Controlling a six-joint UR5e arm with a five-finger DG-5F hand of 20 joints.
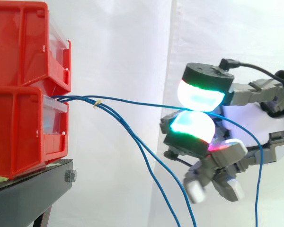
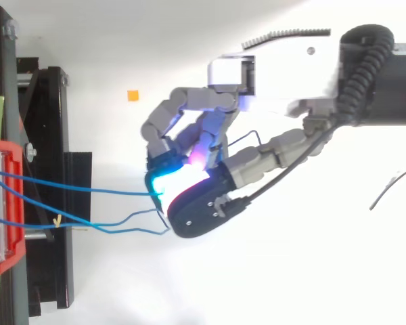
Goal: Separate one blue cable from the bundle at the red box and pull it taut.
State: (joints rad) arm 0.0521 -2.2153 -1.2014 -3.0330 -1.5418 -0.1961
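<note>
Hand pinches one blue cable between two glowing pads.
I see the cable run almost level from the lower red box, at the stand's edge, out to the hand, so its long way points straight at the box. Two other cables droop down, apart from it. I think pulling away from the box, into open air, will tighten it.

A bright white curtain hangs in folds behind the black stand.
</note>
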